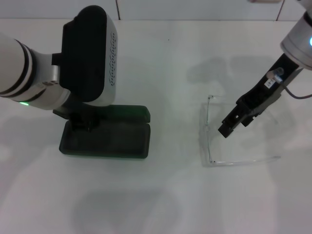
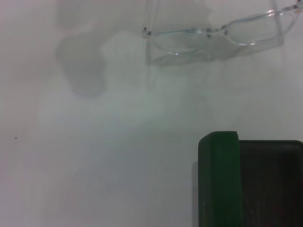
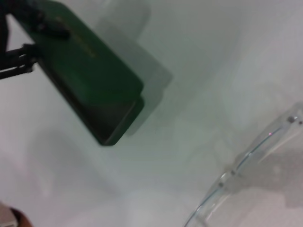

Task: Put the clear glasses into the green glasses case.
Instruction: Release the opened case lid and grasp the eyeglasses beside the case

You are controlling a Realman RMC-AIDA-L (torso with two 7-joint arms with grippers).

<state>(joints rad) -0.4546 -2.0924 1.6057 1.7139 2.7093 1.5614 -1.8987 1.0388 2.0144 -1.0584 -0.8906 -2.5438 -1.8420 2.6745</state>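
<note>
The green glasses case [image 1: 117, 141] lies open on the white table at the left, its lid [image 1: 129, 113] folded back on the far side. My left gripper [image 1: 80, 123] stands at the case's left end, right down at it; whether it grips the case I cannot tell. The case's corner [image 2: 218, 179] fills part of the left wrist view. The clear glasses [image 1: 208, 131] rest on the table to the right with their arms unfolded. My right gripper [image 1: 225, 130] hangs just above the glasses, between the two arms. The right wrist view shows the glasses' frame [image 3: 246, 156] and the case [image 3: 90, 71].
The white table [image 1: 170, 195] is bare between the case and the glasses, and in front of both. The table's back edge [image 1: 195, 19] meets a wall at the top of the head view.
</note>
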